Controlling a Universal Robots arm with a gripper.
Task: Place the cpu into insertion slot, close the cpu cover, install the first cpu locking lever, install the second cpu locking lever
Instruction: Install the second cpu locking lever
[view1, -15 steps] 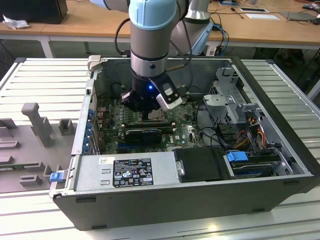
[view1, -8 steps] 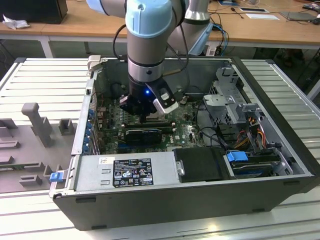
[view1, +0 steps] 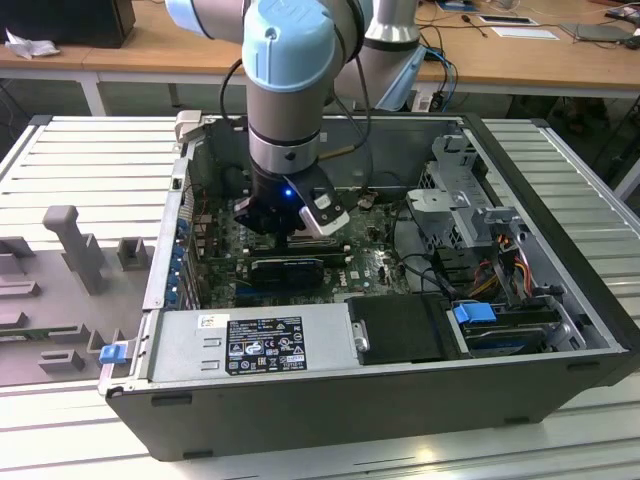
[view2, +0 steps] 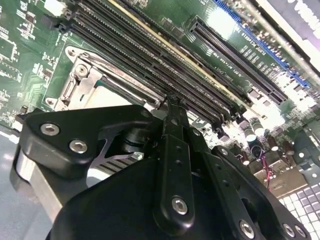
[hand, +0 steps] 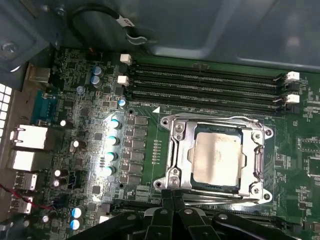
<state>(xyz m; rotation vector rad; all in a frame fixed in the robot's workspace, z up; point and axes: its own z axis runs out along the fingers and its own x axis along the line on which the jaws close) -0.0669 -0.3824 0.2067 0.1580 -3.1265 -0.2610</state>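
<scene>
Item: open computer case (view1: 560, 390) on a slatted table (view1: 80, 150), arm lowered inside over the motherboard (hand: 150, 165). We recorded the cpu (hand: 219, 156) already seated in the insertion slot (hand: 176, 150), its pale metal top showing through the window of the cpu cover (hand: 252, 150), which lay flat over it. In the first wrist view the gripper (hand: 172, 200) stood just beside the socket's near edge, fingertips pressed together with nothing between them, the jaws narrow. The socket lay directly ahead of the fingertips, its frame edges running parallel with the long black memory slots (hand: 205, 82) beyond. In the second wrist view we noted the same fingertips (view2: 172, 107) against the socket's silvery rim (view2: 80, 75). The locking levers lay down along the sides of the socket frame.
</scene>
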